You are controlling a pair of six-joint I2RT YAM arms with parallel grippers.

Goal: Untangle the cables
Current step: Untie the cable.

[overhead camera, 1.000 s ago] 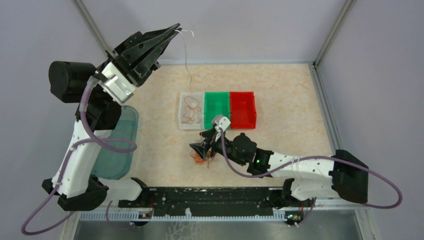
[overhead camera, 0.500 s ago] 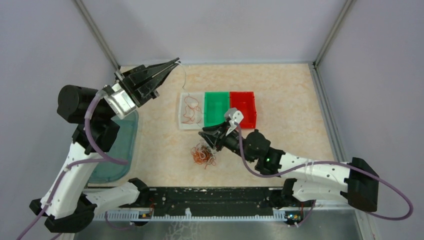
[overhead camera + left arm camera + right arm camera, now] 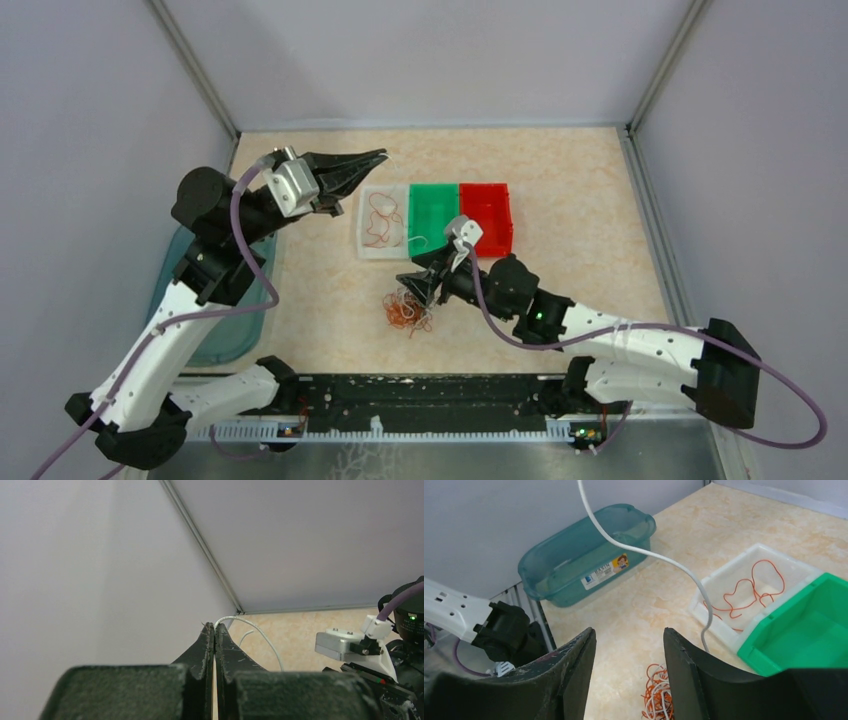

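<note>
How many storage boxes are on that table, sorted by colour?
see-through white plastic bin: 1
green plastic bin: 1
red plastic bin: 1
teal see-through plastic tub: 1
Total: 4

Glossy plastic bin (image 3: 433,215); smooth table (image 3: 560,180).

Teal tub (image 3: 599,575); white bin (image 3: 384,253), green bin (image 3: 433,210), red bin (image 3: 488,212).

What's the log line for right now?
left fingers: shut on white cable, raised | right fingers: open above tangle | clear bin: orange cable inside
</note>
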